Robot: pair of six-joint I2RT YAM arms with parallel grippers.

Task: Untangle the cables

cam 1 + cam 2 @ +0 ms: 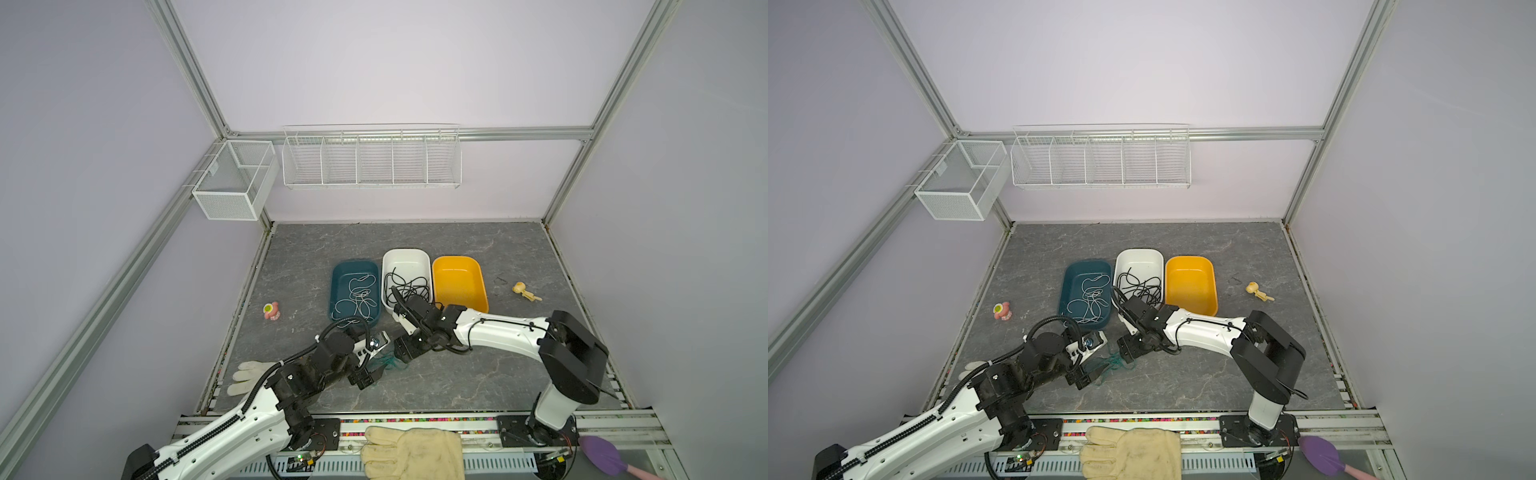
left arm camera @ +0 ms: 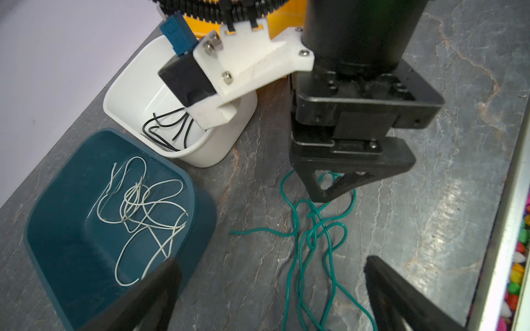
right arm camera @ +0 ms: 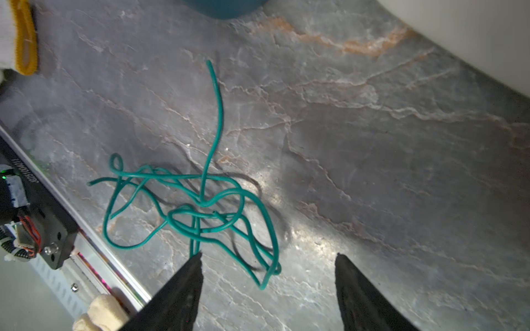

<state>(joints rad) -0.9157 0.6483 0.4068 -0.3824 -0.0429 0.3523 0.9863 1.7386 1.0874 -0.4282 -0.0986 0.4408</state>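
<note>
- On the near middle of the table (image 1: 457,374), between the two arms, a knot of teal-green cables (image 3: 200,206) is seen lying loose on the surface. It is gripped by nothing.
- At the far side, three bins are noted in a row. White cables (image 1: 357,297) are piled in the teal bin (image 1: 336,274) on the left, and black cables (image 1: 409,286) in the white bin (image 1: 405,253) in the middle. No cable is seen in the yellow bin (image 1: 457,282) on the right.
- The left gripper (image 2: 269,266) is held raised at the near left of the tangle. Its fingers are spread wide, with green strands running out between them and none pinched.
- The right gripper (image 3: 268,255) is lowered at the far right of the tangle, jaws apart and nothing clamped. One fingertip (image 3: 196,258) is seen just beside a strand; whether it touches cannot be told.
- Step in hand, as judged: white and black look sorted, the green knot is what is left, and a first grasp on it is being lined up.
- Next move, as judged:
  - One free strand away from the central crossing is to be pinched by one gripper.
  - The bulk is to be pinned or held by the other.
  - The two are then to be drawn apart slowly, so that the knot is loosened rather than cinched.
  - A full closing is called for, since such thin cord is likely to slip.
</note>
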